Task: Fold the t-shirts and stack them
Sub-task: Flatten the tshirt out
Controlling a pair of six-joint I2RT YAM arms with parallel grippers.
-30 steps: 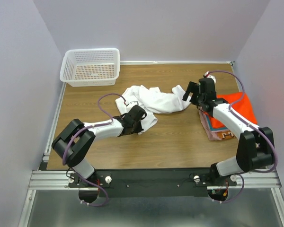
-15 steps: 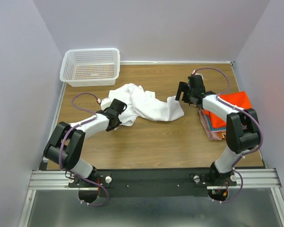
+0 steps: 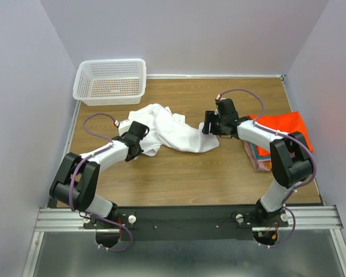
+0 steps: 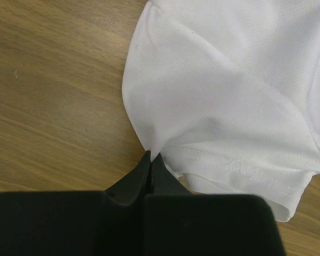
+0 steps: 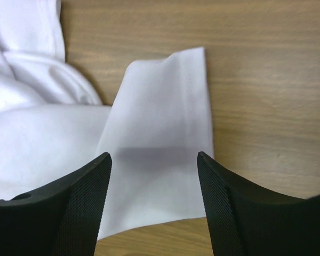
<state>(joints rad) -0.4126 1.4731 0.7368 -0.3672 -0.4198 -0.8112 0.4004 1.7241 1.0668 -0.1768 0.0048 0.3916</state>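
A crumpled white t-shirt lies mid-table. My left gripper is shut, pinching the shirt's edge near a hemmed sleeve. My right gripper is open above the shirt's right end; in the right wrist view its fingers straddle a flat white sleeve without touching it. A folded stack lies at the right, orange-red shirt on top, with teal and brown edges showing beneath.
A white plastic mesh basket stands at the back left corner. Bare wooden table lies in front of the shirt. Grey walls close the table on three sides.
Both grippers have moved left. The left gripper dragged the shirt's left part toward the table's left; the right gripper left the folded stack's side and now hovers over the shirt's right end.
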